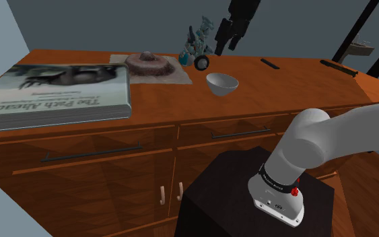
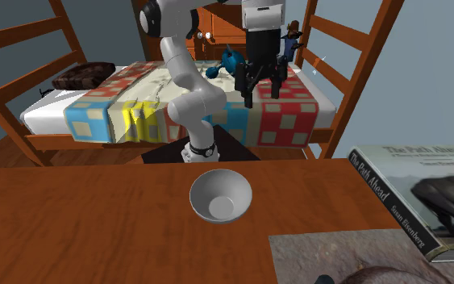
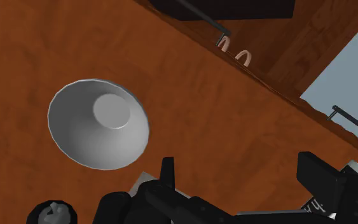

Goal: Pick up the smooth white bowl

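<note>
A smooth white bowl (image 1: 221, 83) (image 2: 221, 195) stands upright and empty on the brown wooden dresser top (image 1: 262, 87). My black gripper (image 1: 224, 40) (image 2: 261, 87) hangs well above the bowl, a little behind it, with its fingers apart and nothing between them. In the wrist view the bowl (image 3: 98, 124) lies off to one side of the open gripper (image 3: 241, 175), not between the fingers; bare wood is under the gap.
A big hardcover book (image 1: 53, 94) (image 2: 418, 194) lies at the shoulder view's left. A grey mat (image 1: 174, 73) with a brown lump (image 1: 145, 62) sits behind the bowl, beside a bluish figurine (image 1: 196, 42) and a dark round piece (image 1: 201, 62). Black sticks (image 1: 270, 63) lie further right.
</note>
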Robot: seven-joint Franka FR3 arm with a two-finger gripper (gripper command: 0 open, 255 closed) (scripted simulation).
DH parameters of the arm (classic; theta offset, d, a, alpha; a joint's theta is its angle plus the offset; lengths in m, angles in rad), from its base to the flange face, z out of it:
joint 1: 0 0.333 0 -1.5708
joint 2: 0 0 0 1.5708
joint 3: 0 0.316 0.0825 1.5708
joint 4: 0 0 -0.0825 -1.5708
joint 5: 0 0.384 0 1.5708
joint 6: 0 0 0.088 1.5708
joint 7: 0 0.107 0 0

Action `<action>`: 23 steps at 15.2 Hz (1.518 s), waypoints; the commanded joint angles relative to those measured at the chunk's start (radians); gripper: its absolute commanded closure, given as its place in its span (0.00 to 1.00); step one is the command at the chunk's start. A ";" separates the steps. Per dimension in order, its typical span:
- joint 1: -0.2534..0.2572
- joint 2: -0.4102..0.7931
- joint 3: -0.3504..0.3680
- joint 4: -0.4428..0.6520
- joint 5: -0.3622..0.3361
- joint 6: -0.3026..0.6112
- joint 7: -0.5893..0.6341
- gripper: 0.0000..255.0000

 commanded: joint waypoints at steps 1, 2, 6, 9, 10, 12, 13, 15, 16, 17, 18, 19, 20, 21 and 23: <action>0.000 0.000 0.000 0.000 0.000 0.000 0.000 0.00; -0.004 0.014 -0.004 -0.016 -0.014 0.021 -0.011 0.00; -0.025 0.080 -0.022 -0.072 -0.072 0.108 -0.050 0.00; -0.043 0.140 -0.036 -0.104 -0.118 0.176 -0.075 0.00; -0.050 0.162 -0.041 -0.113 -0.134 0.198 -0.083 0.00; -0.063 0.208 -0.050 -0.127 -0.167 0.244 -0.096 0.00; -0.071 0.233 -0.055 -0.133 -0.183 0.267 -0.102 0.00; -0.078 0.255 -0.059 -0.149 -0.199 0.300 -0.104 0.00; -0.078 0.257 -0.059 -0.161 -0.200 0.313 -0.101 0.00; -0.078 0.259 -0.060 -0.173 -0.201 0.327 -0.099 0.00; -0.079 0.261 -0.060 -0.184 -0.203 0.341 -0.096 0.00; -0.079 0.264 -0.060 -0.196 -0.204 0.355 -0.094 0.00; -0.080 0.266 -0.061 -0.207 -0.206 0.369 -0.091 0.00; -0.080 0.269 -0.061 -0.218 -0.207 0.383 -0.088 0.00; -0.080 0.271 -0.061 -0.225 -0.208 0.391 -0.087 0.00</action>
